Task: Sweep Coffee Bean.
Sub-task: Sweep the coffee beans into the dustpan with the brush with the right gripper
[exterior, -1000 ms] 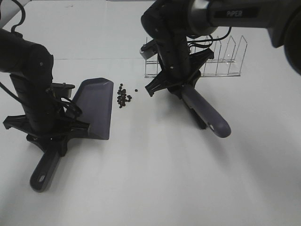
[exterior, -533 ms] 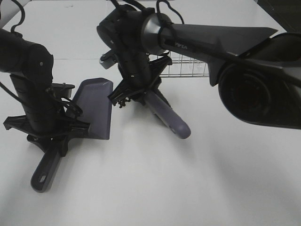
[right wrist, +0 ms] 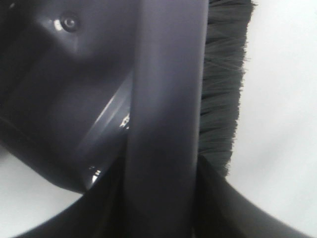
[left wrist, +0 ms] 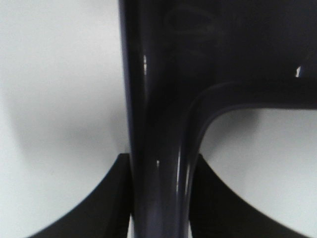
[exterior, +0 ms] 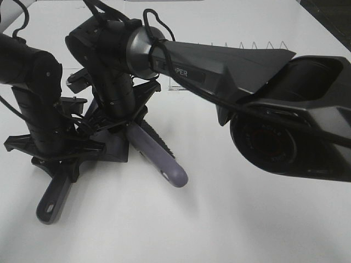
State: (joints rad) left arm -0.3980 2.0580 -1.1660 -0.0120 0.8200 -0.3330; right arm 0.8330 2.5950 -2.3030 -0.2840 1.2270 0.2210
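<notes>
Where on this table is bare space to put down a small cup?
Free: the wide near strip of the table, from the handle of the dustpan across to below the right arm, in front of the brush. Crowded: the left middle, where brush and dustpan meet, and the far side by the wire rack.

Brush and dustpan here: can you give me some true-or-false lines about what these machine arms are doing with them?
The left tool is shut on the dustpan handle. True.
The right tool grips a brush with white bristles. False: the bristles are black.
The right arm reaches across the middle to the dustpan. True.
Loose coffee beans lie in plain sight. False: none show in any view.
The brush stands in the clear rack. False: the right tool holds it, away from the rack.
</notes>
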